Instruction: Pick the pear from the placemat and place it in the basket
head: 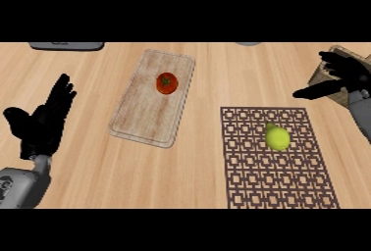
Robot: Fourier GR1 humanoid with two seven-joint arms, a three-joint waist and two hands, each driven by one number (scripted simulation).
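Observation:
A yellow-green pear [277,138] lies on the dark patterned placemat [246,171], in its upper middle. My right hand [346,74] hovers at the right edge, above and to the right of the pear, open with fingers spread and the thumb pointing left. It holds nothing. A corner of the brown basket [322,77] shows behind that hand at the far right, mostly hidden. My left hand [45,120] rests open at the left edge, fingers up.
A pale wooden cutting board [148,115] lies in the middle of the counter with a red tomato [167,83] on its far half. A grey object [66,45] sits at the top left edge, another [249,43] at the top.

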